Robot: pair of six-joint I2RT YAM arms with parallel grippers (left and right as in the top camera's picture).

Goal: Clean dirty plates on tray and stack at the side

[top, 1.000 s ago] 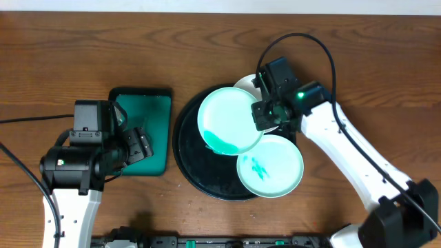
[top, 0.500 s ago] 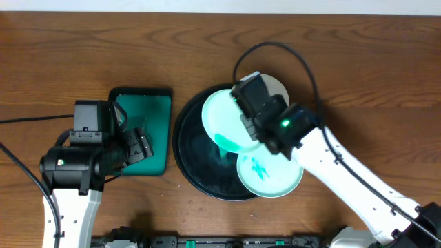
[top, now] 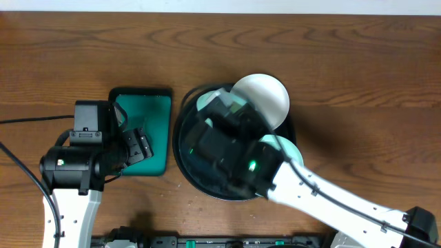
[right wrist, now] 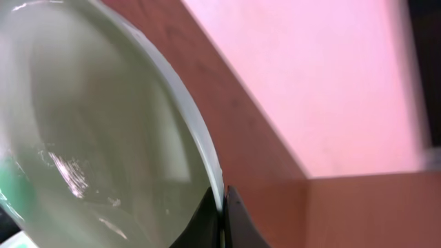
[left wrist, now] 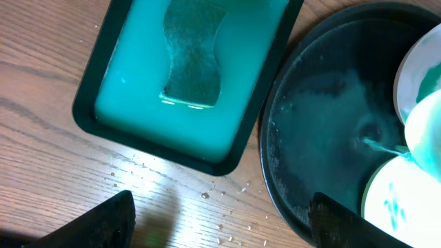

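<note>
My right gripper (right wrist: 222, 207) is shut on the rim of a plate (right wrist: 89, 138), held tilted on edge over the black tray (top: 180, 148). In the overhead view my right wrist (top: 224, 141) hides most of this plate; a teal sliver (top: 204, 105) shows. In the left wrist view the held plate (left wrist: 428, 124) drips green liquid into the tray (left wrist: 310, 103). A second plate (top: 289, 148) with a green smear (left wrist: 394, 203) lies at the tray's front right. A third, white plate (top: 262, 98) lies at the tray's back right. My left gripper (left wrist: 224, 227) is open and empty above the table.
A green rectangular black-rimmed tray (top: 160, 138) of teal liquid (left wrist: 131, 89) lies left of the black tray, with a sponge (left wrist: 193, 58) in it. Water drops (left wrist: 227, 193) spot the wood in front of it. My right arm (top: 331, 200) crosses the front right.
My right arm has swung left over the black tray with the plate and tipped it up on edge. The white plate at the back is now uncovered. The left arm has not moved.
</note>
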